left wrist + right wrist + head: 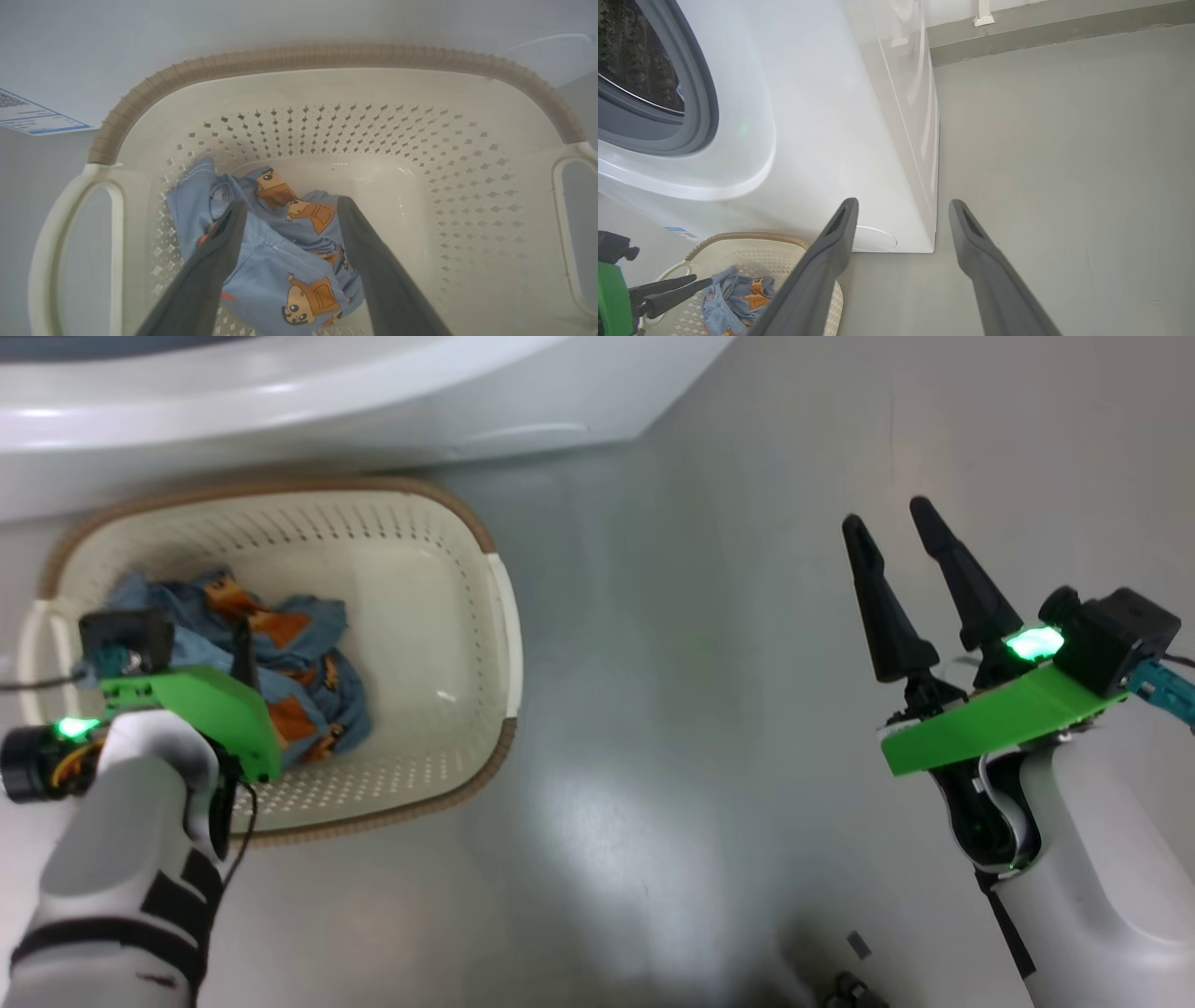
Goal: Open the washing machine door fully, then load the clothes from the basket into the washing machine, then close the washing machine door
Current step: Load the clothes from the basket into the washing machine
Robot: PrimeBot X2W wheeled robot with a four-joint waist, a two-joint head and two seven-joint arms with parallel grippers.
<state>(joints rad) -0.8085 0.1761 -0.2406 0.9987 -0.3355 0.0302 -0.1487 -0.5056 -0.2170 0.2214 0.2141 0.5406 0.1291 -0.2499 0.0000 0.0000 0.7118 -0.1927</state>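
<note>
The left fingers [210, 270], spread apart, straddled the clothes [280, 266] bunched in the basket [327, 58] just ahead of their tips; the right fingers [887, 611], also apart, hung well off.

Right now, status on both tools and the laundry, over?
Left tool open, straddling the clothes in the basket, no grip yet. Right tool open, empty, above the floor. Nothing blocking the pickup.
</note>
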